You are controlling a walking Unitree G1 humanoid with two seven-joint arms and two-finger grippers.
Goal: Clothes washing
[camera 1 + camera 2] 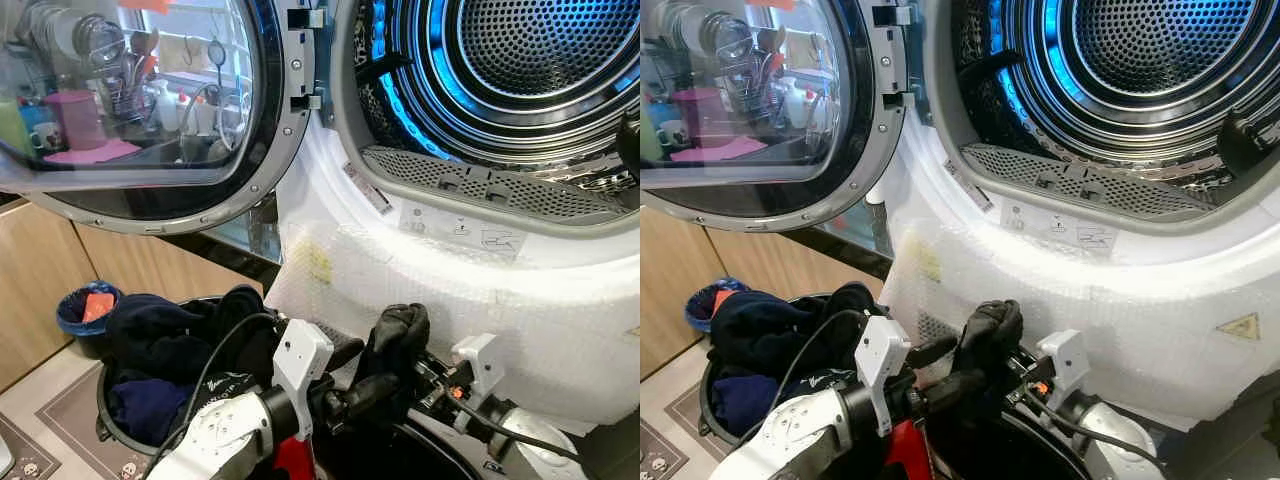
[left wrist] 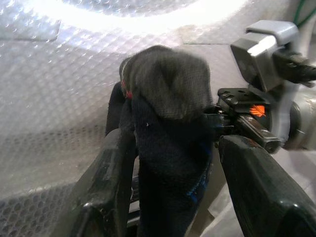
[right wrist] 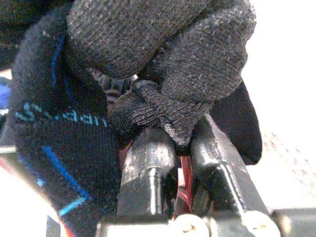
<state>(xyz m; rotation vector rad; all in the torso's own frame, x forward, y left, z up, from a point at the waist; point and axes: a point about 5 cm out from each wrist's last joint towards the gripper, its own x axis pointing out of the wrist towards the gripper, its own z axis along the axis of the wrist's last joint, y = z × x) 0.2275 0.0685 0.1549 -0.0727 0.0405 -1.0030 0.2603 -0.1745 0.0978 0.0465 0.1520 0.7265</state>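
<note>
A dark sock (image 1: 398, 335) is at the lower middle of the frame, pinched in the right claw (image 3: 170, 136), whose fingers are closed on the knit. The left claw (image 2: 170, 163) stands open around it. The drum (image 1: 520, 70) at upper right looks empty. The basket (image 1: 112, 425) at lower left holds dark clothes (image 1: 160, 335), so most loading is left.

Matt knitted sock (image 1: 398, 335); glossy perforated metal drum (image 1: 540, 50).
</note>
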